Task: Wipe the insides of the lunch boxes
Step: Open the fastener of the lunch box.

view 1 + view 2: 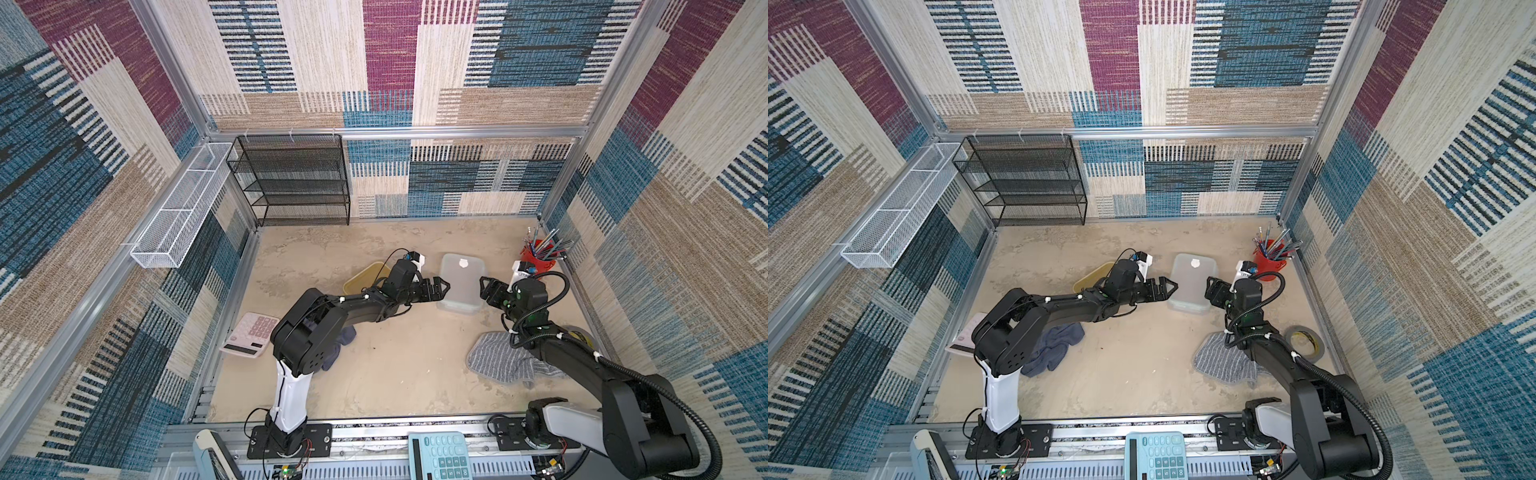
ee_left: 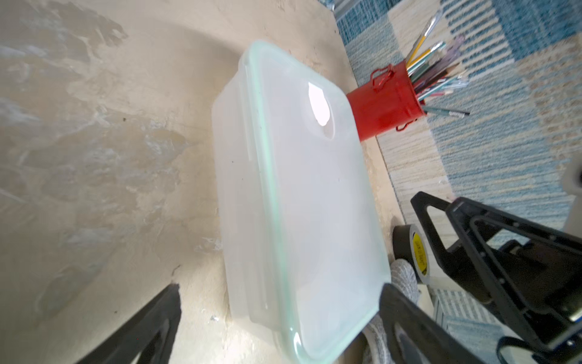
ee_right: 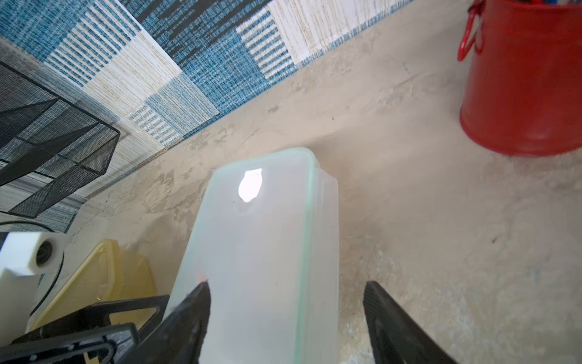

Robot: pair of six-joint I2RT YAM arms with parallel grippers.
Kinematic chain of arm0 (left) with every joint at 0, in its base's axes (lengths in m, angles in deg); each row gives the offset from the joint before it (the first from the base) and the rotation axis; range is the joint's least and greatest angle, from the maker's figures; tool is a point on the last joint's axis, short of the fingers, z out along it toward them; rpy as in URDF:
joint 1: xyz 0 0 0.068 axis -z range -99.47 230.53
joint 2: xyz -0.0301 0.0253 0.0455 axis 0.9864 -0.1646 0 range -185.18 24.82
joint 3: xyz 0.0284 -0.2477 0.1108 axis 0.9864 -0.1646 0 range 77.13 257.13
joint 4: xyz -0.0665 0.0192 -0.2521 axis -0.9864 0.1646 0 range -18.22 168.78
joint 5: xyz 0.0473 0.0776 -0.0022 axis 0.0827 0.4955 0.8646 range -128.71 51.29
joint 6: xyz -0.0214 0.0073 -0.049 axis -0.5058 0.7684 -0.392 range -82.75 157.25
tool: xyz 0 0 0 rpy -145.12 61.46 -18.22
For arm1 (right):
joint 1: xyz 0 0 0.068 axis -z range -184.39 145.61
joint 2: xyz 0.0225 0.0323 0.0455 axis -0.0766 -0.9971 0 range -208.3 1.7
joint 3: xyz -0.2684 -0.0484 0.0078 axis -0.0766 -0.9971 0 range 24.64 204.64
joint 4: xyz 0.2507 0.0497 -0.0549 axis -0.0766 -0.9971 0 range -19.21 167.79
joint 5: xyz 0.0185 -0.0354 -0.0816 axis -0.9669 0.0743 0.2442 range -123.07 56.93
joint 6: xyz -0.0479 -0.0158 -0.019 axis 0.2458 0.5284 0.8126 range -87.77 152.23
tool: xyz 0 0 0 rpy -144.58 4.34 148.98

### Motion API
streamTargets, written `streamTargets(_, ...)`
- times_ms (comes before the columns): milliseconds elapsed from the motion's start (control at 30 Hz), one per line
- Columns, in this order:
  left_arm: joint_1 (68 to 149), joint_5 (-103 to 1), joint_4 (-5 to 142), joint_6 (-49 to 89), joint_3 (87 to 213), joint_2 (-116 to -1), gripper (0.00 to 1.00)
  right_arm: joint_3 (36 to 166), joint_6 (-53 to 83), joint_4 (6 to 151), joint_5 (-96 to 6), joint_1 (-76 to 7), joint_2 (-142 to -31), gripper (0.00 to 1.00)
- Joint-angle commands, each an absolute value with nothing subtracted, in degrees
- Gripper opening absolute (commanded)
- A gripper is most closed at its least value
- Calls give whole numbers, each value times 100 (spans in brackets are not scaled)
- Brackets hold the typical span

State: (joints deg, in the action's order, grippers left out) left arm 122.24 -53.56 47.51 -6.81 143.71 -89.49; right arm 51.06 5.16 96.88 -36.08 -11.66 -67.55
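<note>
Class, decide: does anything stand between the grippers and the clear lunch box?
Nothing visible does: the left gripper and right gripper flank the clear lunch box, jaws open. Its lid, though, is on, covering the inside to be wiped.

Black arms (image 1: pixel 357 309), white lower links (image 1: pixel 291 395)

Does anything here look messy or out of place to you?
Mildly. The amber lunch box sits skewed to the clear lunch box, partly hidden by the left arm. The navy cloth and grey striped cloth lie crumpled. Nothing looks spilled or broken.
</note>
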Motion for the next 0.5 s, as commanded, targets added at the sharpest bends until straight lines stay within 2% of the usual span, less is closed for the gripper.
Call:
streamTargets(0, 12256, -4896, 3488, -1365, 14077, -8906, 100, 5228, 712, 10230, -4016, -1177, -6984, 76)
streamTargets(267, 12541, -3997, 2548, -2063, 13663, -9041, 100, 5852, 622, 10240, -4456, -1177, -7808, 72)
streamTargets(467, 12606, -3916, 1968, -2701, 13766, -9459, 100, 6100, 661, 10236, -4632, -1186, -8177, 69)
